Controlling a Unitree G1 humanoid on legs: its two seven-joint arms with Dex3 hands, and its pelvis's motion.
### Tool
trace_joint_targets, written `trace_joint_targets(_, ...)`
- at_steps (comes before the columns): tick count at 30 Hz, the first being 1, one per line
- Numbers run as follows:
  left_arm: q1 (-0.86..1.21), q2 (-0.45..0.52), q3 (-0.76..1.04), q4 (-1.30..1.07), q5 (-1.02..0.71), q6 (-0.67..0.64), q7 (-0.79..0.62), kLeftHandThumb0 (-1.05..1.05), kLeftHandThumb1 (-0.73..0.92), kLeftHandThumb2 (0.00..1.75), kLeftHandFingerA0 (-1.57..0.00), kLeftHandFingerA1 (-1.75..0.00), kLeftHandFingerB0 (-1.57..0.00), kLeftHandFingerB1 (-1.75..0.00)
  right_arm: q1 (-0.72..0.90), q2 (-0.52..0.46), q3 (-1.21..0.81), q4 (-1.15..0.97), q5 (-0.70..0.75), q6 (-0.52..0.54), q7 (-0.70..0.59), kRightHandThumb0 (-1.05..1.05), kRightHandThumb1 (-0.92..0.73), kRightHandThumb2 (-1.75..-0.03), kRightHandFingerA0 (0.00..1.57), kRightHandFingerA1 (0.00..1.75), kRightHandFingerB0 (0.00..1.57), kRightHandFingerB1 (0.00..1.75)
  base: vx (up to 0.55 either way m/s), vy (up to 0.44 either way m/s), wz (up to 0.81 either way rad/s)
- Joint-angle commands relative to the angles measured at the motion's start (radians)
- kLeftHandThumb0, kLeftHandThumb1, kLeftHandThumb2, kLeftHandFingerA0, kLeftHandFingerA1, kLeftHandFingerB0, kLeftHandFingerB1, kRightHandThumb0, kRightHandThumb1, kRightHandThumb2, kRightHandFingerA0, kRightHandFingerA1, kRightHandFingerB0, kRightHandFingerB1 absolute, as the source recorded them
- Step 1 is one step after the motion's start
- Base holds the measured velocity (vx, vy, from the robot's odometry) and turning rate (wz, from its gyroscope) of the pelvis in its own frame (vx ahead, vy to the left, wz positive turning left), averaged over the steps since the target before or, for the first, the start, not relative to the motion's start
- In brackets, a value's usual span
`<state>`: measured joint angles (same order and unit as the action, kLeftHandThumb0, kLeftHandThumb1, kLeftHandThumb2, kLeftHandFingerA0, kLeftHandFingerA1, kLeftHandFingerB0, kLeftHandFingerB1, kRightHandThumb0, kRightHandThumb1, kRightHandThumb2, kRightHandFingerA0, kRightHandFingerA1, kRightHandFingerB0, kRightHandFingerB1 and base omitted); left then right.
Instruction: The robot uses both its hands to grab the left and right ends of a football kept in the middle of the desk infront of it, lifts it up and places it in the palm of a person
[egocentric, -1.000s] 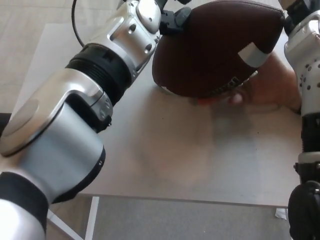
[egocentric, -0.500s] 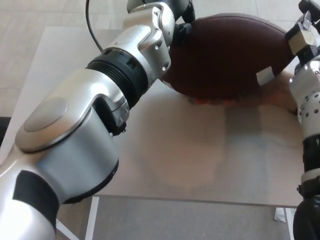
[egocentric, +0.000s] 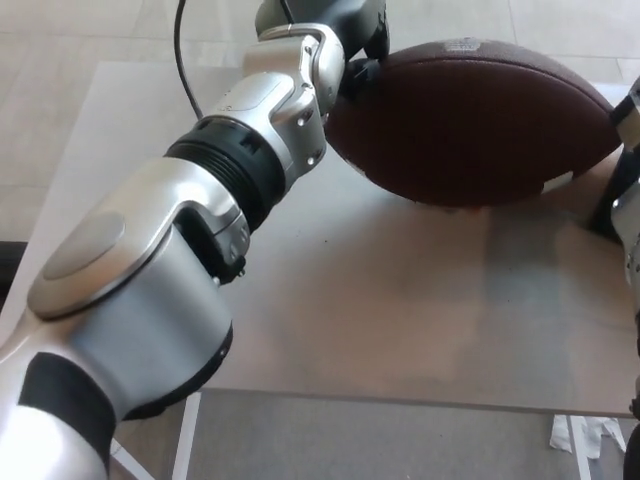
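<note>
Head view, looking down at grey desk (egocentric: 400, 320). Brown football (egocentric: 470, 120) at far side of desk, long axis lying left-right, raised off the surface, soft shadow on the desk beneath it. Faint pale logo visible on top of the ball. Thin strip of red-orange just under ball's lower edge, too small to identify.

Left hand (egocentric: 362, 45) at ball's left end: black fingers pressed against the leather, mostly hidden behind silver wrist housing. Contact clear; full finger wrap not resolvable. Left arm (egocentric: 200, 230) runs diagonally from near-left of desk up to the ball, silver shells, black ribbed joint mid-forearm, fills most of picture's left half. Black cable (egocentric: 183, 60) loops up behind the arm, left of the ball.

Right hand (egocentric: 622, 170) at ball's right end, cropped by picture edge: only a dark part plus a bit of silver casing shows, touching or just beside the ball's tip. Finger state there: cannot tell.

Pale floor tiles (egocentric: 90, 30) beyond the desk. White scrap (egocentric: 590, 432) on grey floor just off desk's near-right corner.
</note>
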<state>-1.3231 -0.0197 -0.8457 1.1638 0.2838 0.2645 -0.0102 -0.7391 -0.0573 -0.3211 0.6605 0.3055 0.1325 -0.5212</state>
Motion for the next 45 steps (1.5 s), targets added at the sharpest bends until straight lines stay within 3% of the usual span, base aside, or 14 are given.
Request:
trace_joint_targets(1, 0.047, 0.038, 0.048, -0.015, 0.087, -0.057, 0.029, -0.23, 0.68, 0.67, -0.74, -1.22, -0.71, -0.76, 0.017, -0.045, 0.025, 0.002, -0.06, -0.014, 0.055, -0.2, -0.59, -0.87, 1.02, 1.49, 0.8, 0.9, 0.0, 0.0, 0.0)
trace_joint_targets(11, 0.197, 0.225, 0.313, -0.399, 0.061, -0.107, 0.026, -0.37, 0.77, 0.62, -0.64, -0.99, -0.44, -0.53, 0.068, -0.213, 0.056, -0.209, -0.042, 0.097, 0.252, -0.31, -0.82, -0.64, 0.99, 1.24, 0.58, 0.52, 0.0, 0.0, 0.0)
trace_joint_targets(14, 0.275, 0.33, 0.416, -0.517, 0.018, -0.126, 0.001, -0.45, 0.75, 0.67, -0.76, -1.51, -0.47, -0.62, 0.114, -0.323, 0.062, -0.309, -0.034, 0.133, 0.37, -0.42, -0.82, -0.64, 0.81, 1.03, 0.4, 0.38, 0.0, 0.0, 0.0)
trace_joint_targets(15, 0.311, 0.381, 0.492, -0.575, -0.02, -0.108, -0.017, -0.43, 0.58, 1.01, -0.79, -1.08, -0.41, -0.66, 0.145, -0.385, 0.051, -0.388, -0.018, 0.174, 0.413, -0.48, -0.82, -0.64, 0.82, 1.07, 0.36, 0.41, 0.0, 0.0, 0.0)
trace_joint_targets(17, 0.35, 0.426, 0.572, -0.629, -0.055, -0.107, -0.023, -0.43, 0.58, 1.01, -0.79, -1.08, -0.41, -0.66, 0.175, -0.449, 0.036, -0.464, 0.005, 0.21, 0.461, -0.48, -0.82, -0.64, 0.82, 1.07, 0.36, 0.41, 0.0, 0.0, 0.0)
trace_joint_targets(18, 0.368, 0.454, 0.599, -0.686, -0.043, -0.077, -0.017, -0.47, 0.75, 0.64, -0.69, -1.31, -0.46, -0.63, 0.19, -0.474, 0.016, -0.499, 0.024, 0.234, 0.471, -0.5, -0.81, -0.64, 0.82, 1.09, 0.34, 0.4, 0.0, 0.0, 0.0)
trace_joint_targets(22, 0.51, 0.469, 0.903, -1.033, -0.244, 0.117, -0.079, -0.53, 0.74, 0.69, -0.84, -1.64, -0.37, -0.69, 0.321, -0.591, -0.087, -0.707, 0.113, 0.332, 0.534, -0.56, -0.78, -0.63, 0.67, 0.98, 0.28, 0.34, 0.0, 0.0, 0.0)
trace_joint_targets(24, 0.63, 0.482, 1.128, -1.273, -0.382, 0.231, -0.114, -0.66, 0.64, 1.0, -0.98, -1.31, -0.3, -0.61, 0.456, -0.623, -0.238, -0.85, 0.214, 0.345, 0.586, -0.57, -0.77, -0.63, 0.65, 0.95, 0.34, 0.38, 0.0, 0.0, 0.0)
trace_joint_targets(26, 0.793, 0.49, 1.286, -1.403, -0.478, 0.13, -0.157, -0.56, 0.8, 0.69, -0.81, -1.54, -0.38, -0.58, 0.596, -0.614, -0.377, -0.974, 0.264, 0.333, 0.614, -0.59, -0.61, -1.0, 0.76, 0.96, 0.28, 0.55, 0.0, 0.0, 0.0)
trace_joint_targets(27, 0.917, 0.475, 1.393, -1.52, -0.489, 0.149, -0.179, -0.64, 0.78, 0.66, -0.86, -1.4, -0.39, -0.56, 0.719, -0.585, -0.49, -1.077, 0.293, 0.329, 0.633, -0.57, -0.79, -0.63, 0.7, 1.02, 0.39, 0.45, 0.0, 0.0, 0.0)
trace_joint_targets(28, 1.036, 0.444, 1.494, -1.624, -0.519, 0.16, -0.191, -0.64, 0.76, 0.64, -0.89, -1.38, -0.46, -0.6, 0.818, -0.552, -0.601, -1.165, 0.329, 0.338, 0.633, -0.55, -0.64, -1.03, 0.76, 0.91, 0.39, 0.59, 0.0, 0.0, 0.0)
trace_joint_targets(29, 1.107, 0.424, 1.551, -1.676, -0.543, 0.159, -0.205, -0.66, 0.75, 0.64, -0.83, -1.35, -0.46, -0.59, 0.871, -0.529, -0.658, -1.198, 0.351, 0.328, 0.637, -0.55, -0.79, -0.64, 0.75, 0.93, 0.48, 0.47, 0.0, 0.0, 0.0)
trace_joint_targets(44, 1.865, 0.156, 2.055, -1.128, -0.691, -0.633, -0.151, -0.63, 0.8, 0.63, -0.61, -0.62, -0.42, -0.44, 1.26, -0.143, -1.008, -0.689, 0.321, -0.47, 0.662, -0.42, -0.76, -0.62, 0.75, 1.03, 0.34, 0.67, 0.0, 0.0, 0.0)
trace_joint_targets(45, 1.866, 0.175, 2.049, -1.039, -0.682, -0.647, -0.148, -0.62, 0.62, 1.01, -0.58, -0.68, -0.35, -0.55, 1.244, -0.166, -1.013, -0.577, 0.288, -0.545, 0.631, -0.47, -0.73, -0.62, 0.76, 1.02, 0.35, 0.67, 0.0, 0.0, 0.0)
